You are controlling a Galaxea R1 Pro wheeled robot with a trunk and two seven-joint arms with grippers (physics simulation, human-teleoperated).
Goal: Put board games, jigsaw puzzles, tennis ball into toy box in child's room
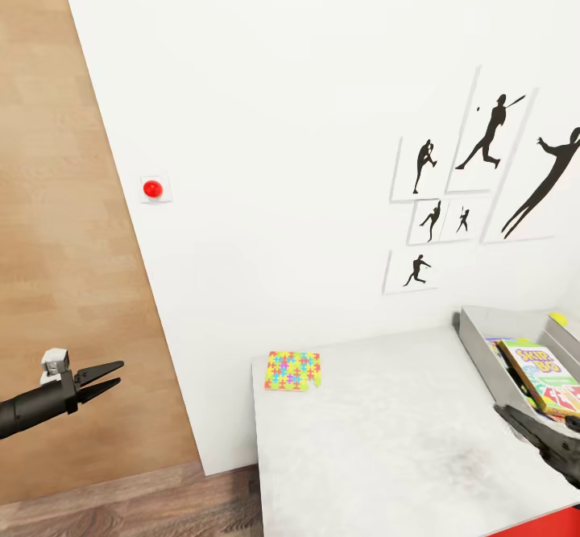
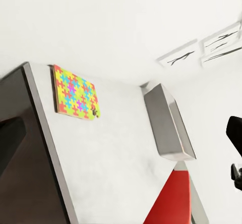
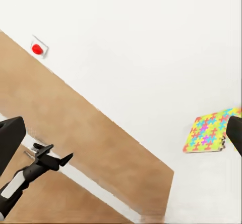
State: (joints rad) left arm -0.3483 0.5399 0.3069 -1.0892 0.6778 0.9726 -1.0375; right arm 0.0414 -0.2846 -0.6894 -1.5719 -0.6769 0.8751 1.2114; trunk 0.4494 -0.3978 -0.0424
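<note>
The left gripper point(image 1: 117, 377) is held in the air over the wood-plank floor point(image 1: 64, 223), off the table point(image 1: 379, 432). Its jaws are wide open, and nothing is held between them. Well ahead of these jaws and to the side, one jigsaw puzzle point(image 1: 293, 370) is seen lying flat at the far corner of the table, next to the white wall point(image 1: 282, 118).

The right gripper point(image 1: 524, 428) is placed low over the near side of the table, just in front of the grey toy box point(image 1: 482, 358). Whether its jaws are wide or narrow cannot be told. Just beyond its jaws, a green and red board game point(image 1: 548, 376) is leaned inside the toy box, and a small yellow-green round thing, perhaps the tennis ball point(image 1: 557, 319), is seen at the far rim. The jigsaw puzzle point(image 3: 209, 131) is well apart from these jaws, across the bare table top.

A red button point(image 1: 152, 189) and black sport silhouettes point(image 1: 483, 175) are seen on the wall.
</note>
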